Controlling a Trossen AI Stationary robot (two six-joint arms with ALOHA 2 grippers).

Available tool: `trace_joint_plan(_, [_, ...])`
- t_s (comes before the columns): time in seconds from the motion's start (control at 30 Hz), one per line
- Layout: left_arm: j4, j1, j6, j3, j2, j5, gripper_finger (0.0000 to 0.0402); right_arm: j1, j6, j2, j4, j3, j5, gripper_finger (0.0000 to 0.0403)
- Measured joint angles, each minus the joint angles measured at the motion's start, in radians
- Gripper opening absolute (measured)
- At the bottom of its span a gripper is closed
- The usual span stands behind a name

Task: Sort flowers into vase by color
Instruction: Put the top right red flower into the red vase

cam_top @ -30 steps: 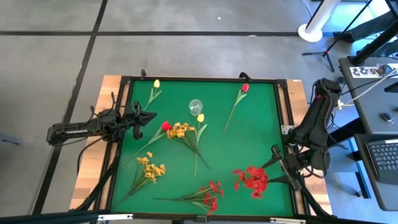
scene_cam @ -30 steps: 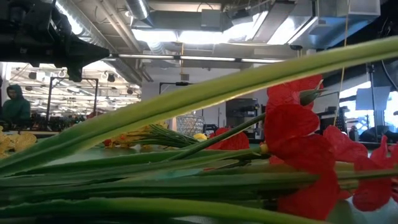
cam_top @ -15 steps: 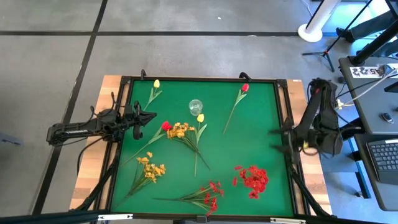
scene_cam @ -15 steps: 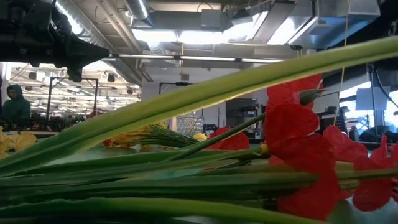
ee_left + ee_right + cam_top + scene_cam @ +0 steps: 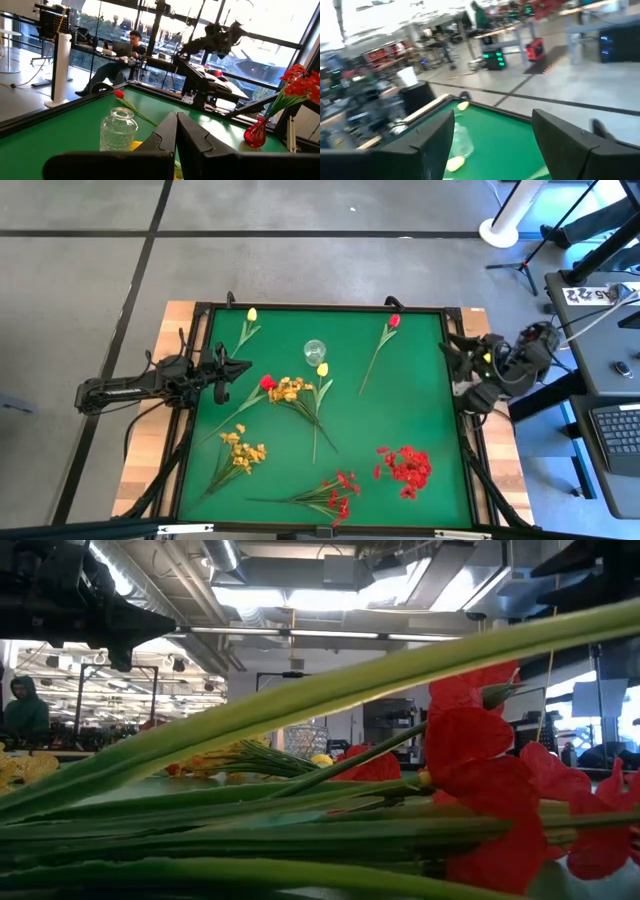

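Note:
Flowers lie flat on the green table (image 5: 420,380): a yellow tulip (image 5: 251,314) and a red tulip (image 5: 394,321) at the far side, a yellow tulip (image 5: 322,369), a red tulip (image 5: 266,382) and a yellow spray (image 5: 290,389) in the middle, and a yellow spray (image 5: 243,448) and a red spray (image 5: 338,495) near the front. A clear glass vase (image 5: 315,351) (image 5: 118,131) stands upright. A small red vase (image 5: 257,132) holds red blooms (image 5: 405,466). My left gripper (image 5: 245,366) (image 5: 176,131) is shut, level, left of centre. My right gripper (image 5: 458,370) (image 5: 490,145) is open over the table's right edge.
The table has a raised dark frame (image 5: 320,307) all round. Desks, a tripod and a keyboard (image 5: 615,430) stand to the right of the table. In the low view, green stems and red blooms (image 5: 470,755) fill the foreground. People sit beyond the table (image 5: 131,40).
My right gripper has left the red blooms at the near right, gone up and toward the far edge along the table's right edge, and turned from pointing down to level, staying open. The flowers have stayed in place.

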Motion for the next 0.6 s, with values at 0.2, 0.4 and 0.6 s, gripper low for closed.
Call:
trace_joint_plan(0.2, [0.0, 0.0, 0.0, 0.0, 0.0, 0.0, 0.0005, -0.207, -0.086, 0.04, -0.004, 0.0, -0.276, 0.0266])
trace_joint_plan(0.4, [0.0, 0.0, 0.0, 0.0, 0.0, 0.0, 0.0005, -0.39, -0.068, 0.161, -0.05, 0.0, -0.455, 0.0266])
trace_joint_plan(0.6, [0.0, 0.0, 0.0, 0.0, 0.0, 0.0, 0.0005, -0.633, -0.066, 0.345, -0.042, 0.0, -0.608, 0.0266])
